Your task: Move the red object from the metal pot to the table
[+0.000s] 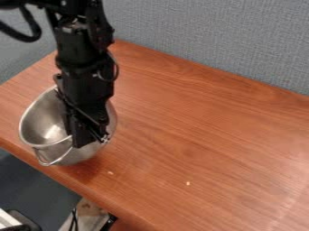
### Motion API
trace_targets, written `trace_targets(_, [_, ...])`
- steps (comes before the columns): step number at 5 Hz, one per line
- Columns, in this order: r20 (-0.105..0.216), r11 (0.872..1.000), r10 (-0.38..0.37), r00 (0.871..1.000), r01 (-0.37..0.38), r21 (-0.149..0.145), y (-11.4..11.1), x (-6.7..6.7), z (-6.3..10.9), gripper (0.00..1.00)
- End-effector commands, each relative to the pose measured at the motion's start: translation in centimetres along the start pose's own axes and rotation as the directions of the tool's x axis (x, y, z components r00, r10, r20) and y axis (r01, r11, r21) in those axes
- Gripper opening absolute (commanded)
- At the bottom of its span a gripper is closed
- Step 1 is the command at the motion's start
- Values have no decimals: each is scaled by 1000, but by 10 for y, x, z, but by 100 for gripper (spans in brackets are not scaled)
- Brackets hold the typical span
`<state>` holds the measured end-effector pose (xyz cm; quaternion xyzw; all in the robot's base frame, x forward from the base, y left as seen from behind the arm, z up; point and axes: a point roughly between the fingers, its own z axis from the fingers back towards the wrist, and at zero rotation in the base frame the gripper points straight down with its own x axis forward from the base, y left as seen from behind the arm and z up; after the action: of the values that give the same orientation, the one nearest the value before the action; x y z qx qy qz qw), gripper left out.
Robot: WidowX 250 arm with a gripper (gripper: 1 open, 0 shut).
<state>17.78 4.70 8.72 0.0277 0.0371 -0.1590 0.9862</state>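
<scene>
The shiny metal pot (42,126) stands on the wooden table (205,117) near its front left edge. My dark arm comes down from the top left. My gripper (87,141) sits at the pot's right rim, with its fingers closed over the wall there. The red object is not visible; the part of the pot's inside that shows is bare metal, and the arm hides the rest.
The table's front edge (121,194) runs diagonally just below the pot, with a drop to the floor beyond it. A grey wall (229,36) stands behind the table. Bare wood stretches to the right of the pot.
</scene>
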Motion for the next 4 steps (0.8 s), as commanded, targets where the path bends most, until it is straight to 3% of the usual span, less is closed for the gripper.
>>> trace_targets(1, [71, 997, 76, 995, -76, -9, 4, 7, 18, 0])
trace_targets(2, [117, 988, 154, 981, -150, -44, 6, 11, 34, 0])
trace_targets(3, [154, 984, 171, 973, -162, -73, -18, 19, 46, 0])
trace_targets(4, [161, 985, 159, 974, -147, -86, -43, 22, 38, 0])
